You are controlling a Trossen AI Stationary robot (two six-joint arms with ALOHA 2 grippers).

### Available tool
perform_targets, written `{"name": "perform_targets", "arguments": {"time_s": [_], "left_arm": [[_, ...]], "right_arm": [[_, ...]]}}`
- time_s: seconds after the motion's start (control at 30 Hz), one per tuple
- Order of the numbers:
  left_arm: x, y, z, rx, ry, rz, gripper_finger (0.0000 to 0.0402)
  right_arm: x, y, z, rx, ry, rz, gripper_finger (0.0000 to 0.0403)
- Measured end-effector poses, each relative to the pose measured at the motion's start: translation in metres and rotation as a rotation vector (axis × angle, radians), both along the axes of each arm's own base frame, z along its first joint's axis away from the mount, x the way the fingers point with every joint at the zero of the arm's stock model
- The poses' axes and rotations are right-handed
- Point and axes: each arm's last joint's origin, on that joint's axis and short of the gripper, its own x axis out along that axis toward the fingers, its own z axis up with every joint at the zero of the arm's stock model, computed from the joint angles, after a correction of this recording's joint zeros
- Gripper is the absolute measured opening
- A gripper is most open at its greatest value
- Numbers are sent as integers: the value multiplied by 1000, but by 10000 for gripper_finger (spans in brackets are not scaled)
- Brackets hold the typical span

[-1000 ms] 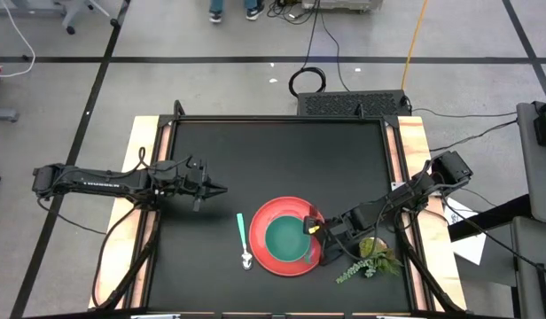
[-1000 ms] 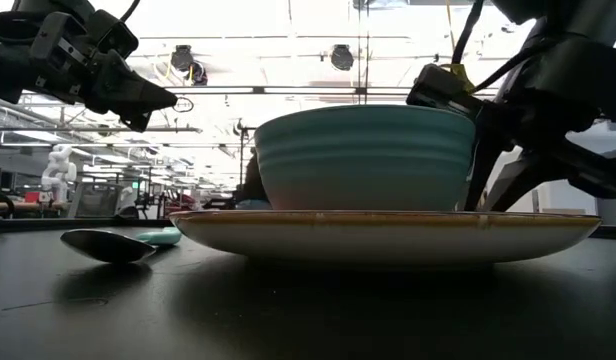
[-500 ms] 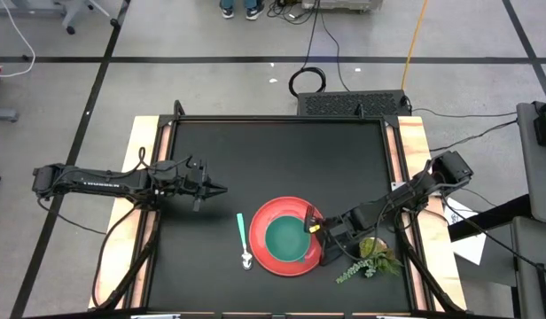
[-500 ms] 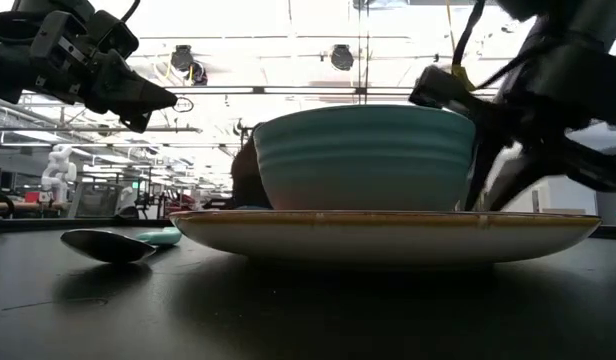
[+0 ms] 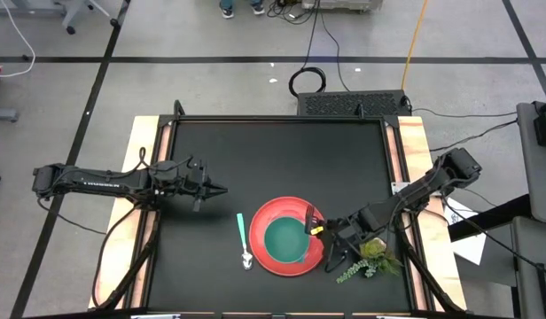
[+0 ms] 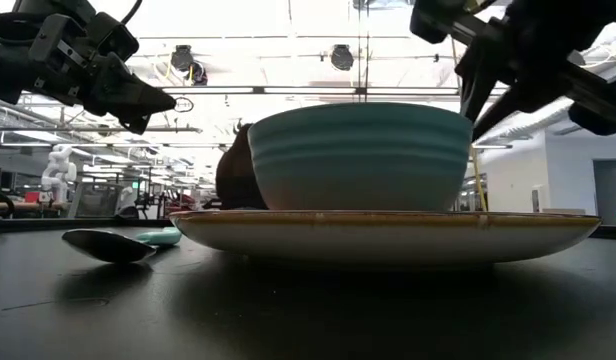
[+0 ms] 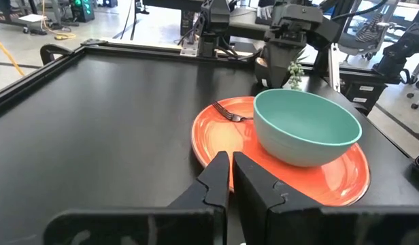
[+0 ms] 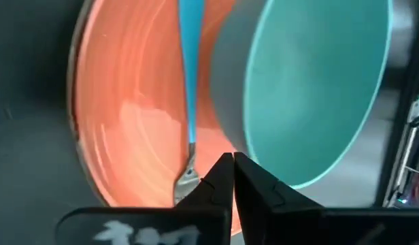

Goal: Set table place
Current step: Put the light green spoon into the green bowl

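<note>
The red plate (image 5: 261, 252) lies on the black table (image 5: 273, 151) toward its near edge, with a green bowl (image 5: 285, 239) standing in it. A fork with a blue handle (image 8: 189, 82) lies in the plate beside the bowl, its tines (image 7: 224, 113) near the rim. A spoon with a teal handle (image 5: 244, 239) lies on the table left of the plate. My right gripper (image 5: 319, 232) is shut and hangs over the plate's right side, above the fork (image 8: 231, 163). My left gripper (image 5: 222, 190) is shut, in the air over the table's left part.
A green plant sprig (image 5: 370, 263) lies on the table right of the plate, under my right arm. Light wood strips (image 5: 147, 177) run along the table's left and right sides. The table's far half is bare black surface.
My right gripper has gone up, from beside the bowl to above the bowl's rim, and a little toward the table's near right. The plate, bowl and spoon have stayed where they were.
</note>
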Motion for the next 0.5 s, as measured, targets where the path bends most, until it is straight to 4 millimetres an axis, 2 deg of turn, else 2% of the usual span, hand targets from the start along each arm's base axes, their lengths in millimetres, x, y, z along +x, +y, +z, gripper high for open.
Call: {"name": "perform_targets", "arguments": {"time_s": [0.5], "left_arm": [[0,0,0,-8,-1,2,26]], "right_arm": [[-6,-4,-4,-8,74,-52,0]]}}
